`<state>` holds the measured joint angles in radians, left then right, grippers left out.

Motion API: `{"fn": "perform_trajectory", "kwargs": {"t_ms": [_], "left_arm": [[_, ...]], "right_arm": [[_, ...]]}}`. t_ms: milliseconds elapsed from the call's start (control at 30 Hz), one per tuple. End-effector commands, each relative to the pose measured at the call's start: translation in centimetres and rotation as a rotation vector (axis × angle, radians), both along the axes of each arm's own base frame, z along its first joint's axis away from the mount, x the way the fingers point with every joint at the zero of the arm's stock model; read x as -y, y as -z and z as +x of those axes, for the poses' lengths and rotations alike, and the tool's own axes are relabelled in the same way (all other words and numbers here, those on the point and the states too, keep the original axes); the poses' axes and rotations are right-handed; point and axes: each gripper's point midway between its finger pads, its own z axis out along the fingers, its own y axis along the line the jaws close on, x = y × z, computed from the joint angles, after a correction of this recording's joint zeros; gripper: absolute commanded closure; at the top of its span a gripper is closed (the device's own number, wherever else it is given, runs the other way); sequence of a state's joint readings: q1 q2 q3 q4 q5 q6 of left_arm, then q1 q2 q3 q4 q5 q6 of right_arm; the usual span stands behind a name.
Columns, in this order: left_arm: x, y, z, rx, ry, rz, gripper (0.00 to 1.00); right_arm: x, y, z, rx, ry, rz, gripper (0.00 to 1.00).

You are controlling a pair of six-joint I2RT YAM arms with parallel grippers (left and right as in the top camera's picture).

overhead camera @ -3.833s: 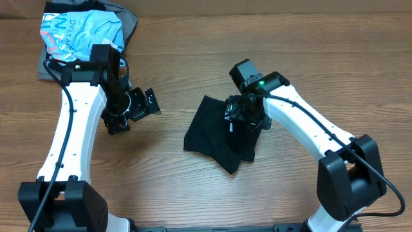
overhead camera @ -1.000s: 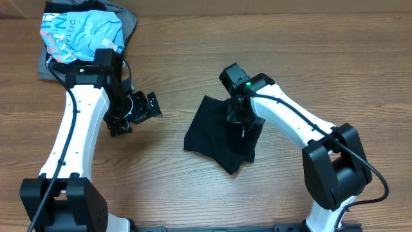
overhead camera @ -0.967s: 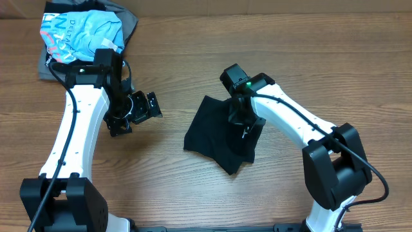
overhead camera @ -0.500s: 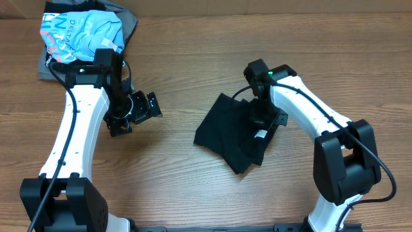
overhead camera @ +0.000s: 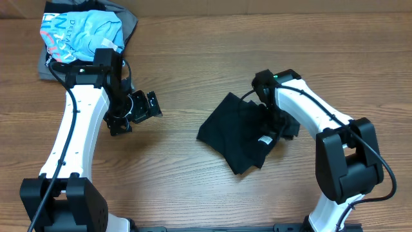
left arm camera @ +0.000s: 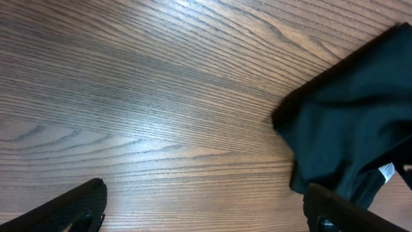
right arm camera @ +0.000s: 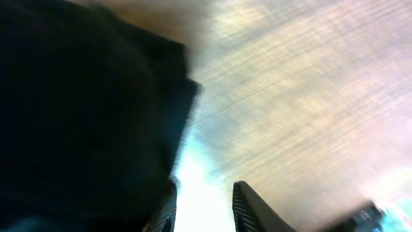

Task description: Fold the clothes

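- From above: black T-shirt [overhead camera: 233, 132] crumpled on the wood table [overhead camera: 193, 58], right gripper [overhead camera: 275, 125] at its right edge.
- Right wrist view alone shows its fingers [right arm camera: 248, 203] slightly apart, empty.
- The left gripper [left arm camera: 203, 196] is wide open, empty.

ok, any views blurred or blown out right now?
Overhead: sharp, evenly lit. Left wrist: sharp, mild sheen on the table. Right wrist: motion-blurred, grain smeared, glare blown out between the jaws, shirt just a featureless black mass.
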<state>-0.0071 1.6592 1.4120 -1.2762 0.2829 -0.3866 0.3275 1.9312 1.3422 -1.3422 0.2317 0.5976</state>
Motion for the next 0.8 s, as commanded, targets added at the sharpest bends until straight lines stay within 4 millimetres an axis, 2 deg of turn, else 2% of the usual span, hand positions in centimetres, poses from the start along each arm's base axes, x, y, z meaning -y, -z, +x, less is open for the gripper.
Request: {"fn": "perform_trajectory", "kwargs": {"t_ms": [0,67,200,367,400,467,533,567,667,767], "left_arm": [[0.1,0.4,-0.1,-0.006,0.028,0.006,0.0],[0.1,0.4,-0.1,-0.005,0.031,0.006,0.0],[0.1,0.4,-0.1,-0.005,0.031,0.006,0.0],[0.1,0.4,-0.1,-0.005,0.031,0.006,0.0],[0.1,0.4,-0.1,-0.005,0.031,0.006,0.0],[0.1,0.4,-0.1,-0.005,0.03,0.006,0.0],[0.2,0.4,-0.1,-0.004,0.03,0.006,0.0],[0.1,0.4,-0.1,-0.004,0.03,0.006,0.0],[0.1,0.4,-0.1,-0.005,0.03,0.006,0.0],[0.1,0.4,-0.1,-0.006,0.03,0.006,0.0]], "right_arm": [[2.2,-0.3,-0.8,-0.021,0.086,-0.076,0.68],[3.2,-0.8,-1.5,-0.044,0.127,-0.106,0.73],[4.7,-2.1,-2.0,-0.03,0.198,-0.162,0.76],[3.9,-4.6,-0.3,0.091,0.216,-0.098,0.75],[3.6,-5.4,0.4,0.133,0.22,-0.073,0.74],[2.4,-6.5,2.1,0.208,0.195,0.011,0.64],[0.6,-6.7,3.9,0.259,0.11,0.129,0.43],[-0.1,-6.6,4.5,0.274,0.08,0.174,0.38],[-2.3,-5.5,5.9,0.295,0.021,0.297,0.37],[-2.6,-4.0,5.9,0.273,0.016,0.312,0.39]]}}
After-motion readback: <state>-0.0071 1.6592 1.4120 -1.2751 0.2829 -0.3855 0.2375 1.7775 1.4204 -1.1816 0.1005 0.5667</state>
